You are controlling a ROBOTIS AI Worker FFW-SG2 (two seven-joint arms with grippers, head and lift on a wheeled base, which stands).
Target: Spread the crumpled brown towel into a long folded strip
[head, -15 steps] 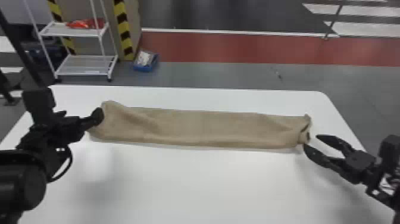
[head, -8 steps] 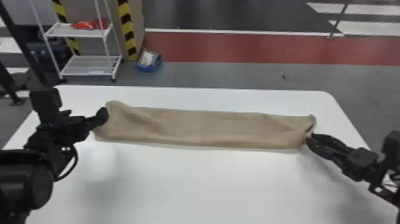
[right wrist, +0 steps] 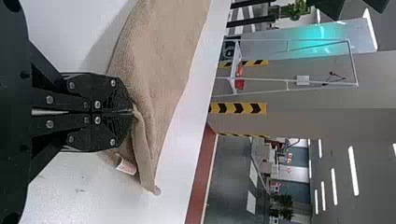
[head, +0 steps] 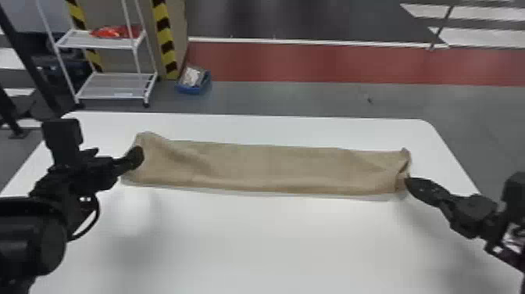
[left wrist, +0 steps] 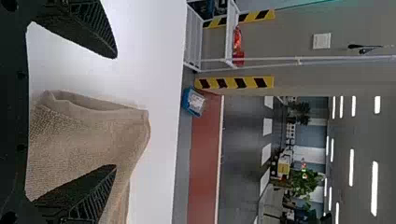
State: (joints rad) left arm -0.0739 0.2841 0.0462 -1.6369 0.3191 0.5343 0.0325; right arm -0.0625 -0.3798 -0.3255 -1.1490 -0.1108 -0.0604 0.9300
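The brown towel (head: pixel 273 168) lies across the white table as a long strip, a little creased at both ends. At its left end is my left gripper (head: pixel 136 154); in the left wrist view that gripper (left wrist: pixel 114 112) stands open, one finger over the towel (left wrist: pixel 79 144) and the other over bare table. My right gripper (head: pixel 408 181) is at the strip's right end. The right wrist view has the gripper (right wrist: pixel 133 112) shut on the towel's edge (right wrist: pixel 154 70), with a small white tag hanging beside it.
The white table (head: pixel 273 242) extends in front of the towel and behind it. Beyond its far edge stand a white wire shelf (head: pixel 113 86) and a blue bin (head: pixel 193 80) on the floor.
My right gripper has closed on the towel's right end, where its fingers stood apart a second ago. The whole head view has shifted slightly; the left gripper keeps its place at the towel's left end.
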